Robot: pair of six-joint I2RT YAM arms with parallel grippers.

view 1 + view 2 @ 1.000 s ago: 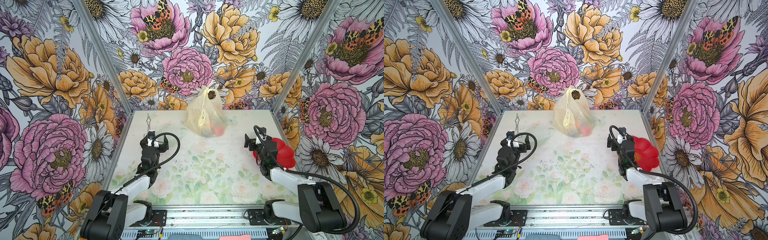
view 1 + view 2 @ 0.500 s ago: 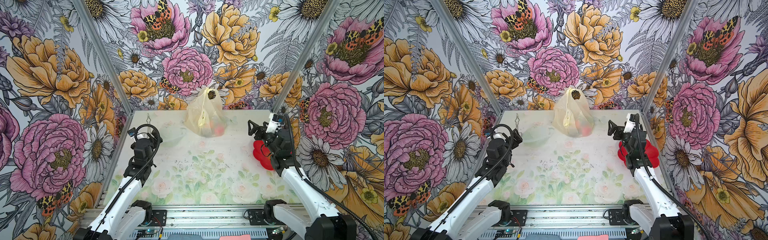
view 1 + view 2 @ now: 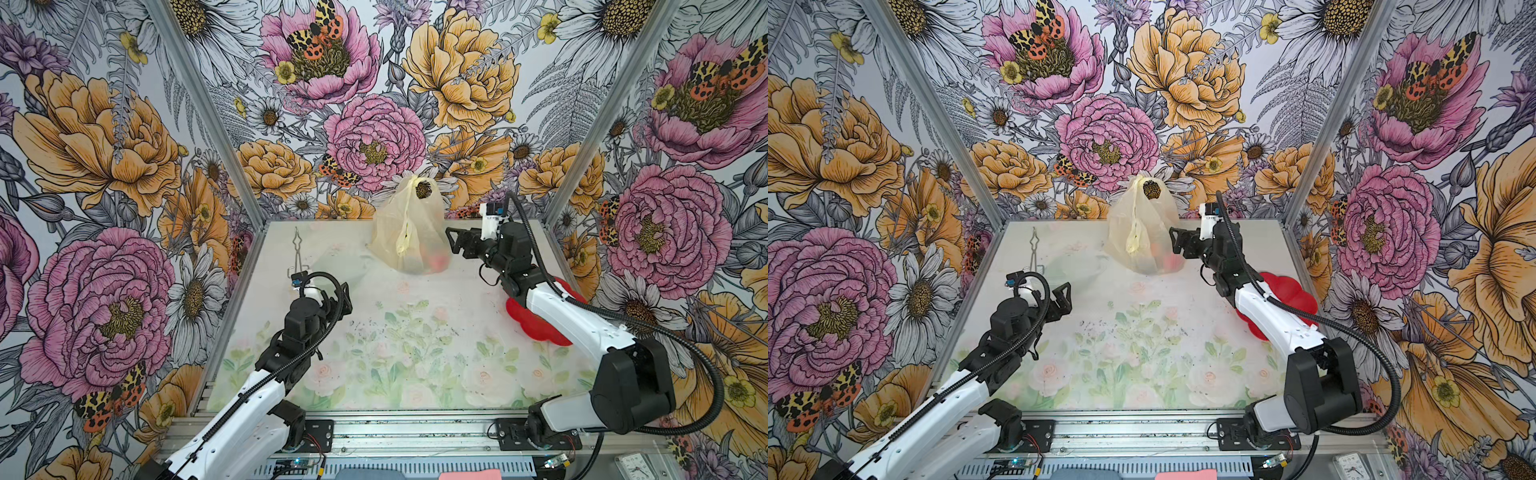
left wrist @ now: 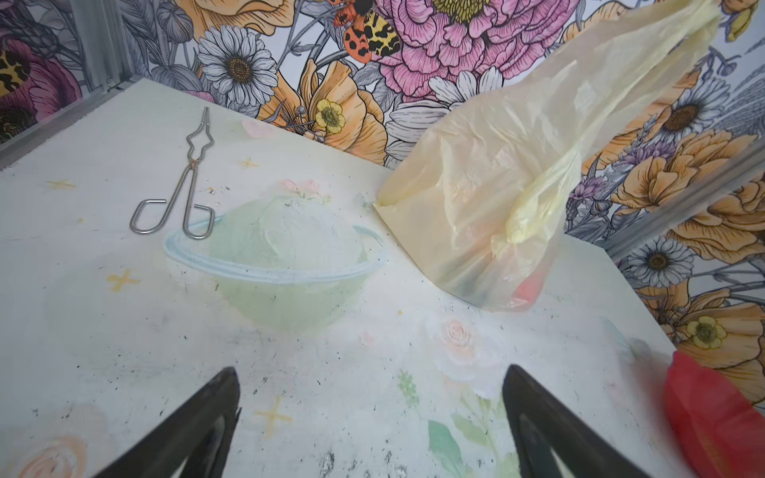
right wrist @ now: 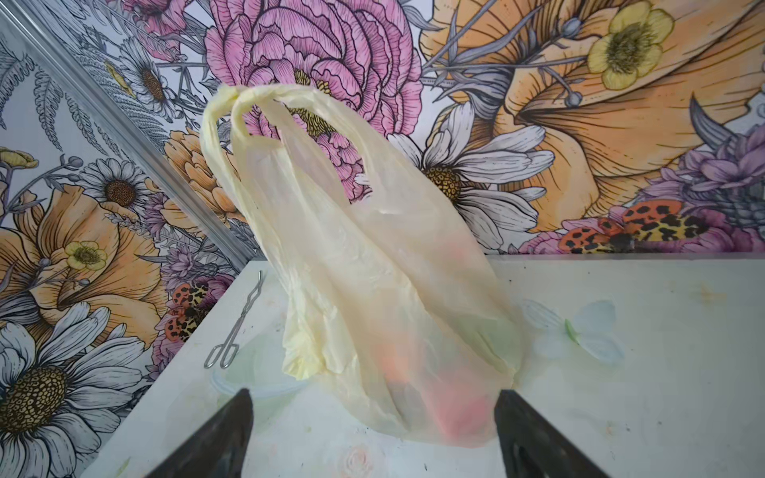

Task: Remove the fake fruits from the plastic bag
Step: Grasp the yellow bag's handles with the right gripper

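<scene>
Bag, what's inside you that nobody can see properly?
- Fruits: in the right wrist view, only red and orange smudges show through the bag. Their kinds and number cannot be told.
- Fruits, both top views: too small, just a red blur behind the film.
- Plate: in both top views the right arm covers most of it. The left wrist view cuts it off at the edge.

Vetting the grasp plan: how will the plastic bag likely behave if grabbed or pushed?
The plastic bag looks thin and crinkled, so it probably folds rather than holds shape. The fake fruits sit low inside, so a high push may tip it. Its handles stand upright, suggesting light film.
</scene>
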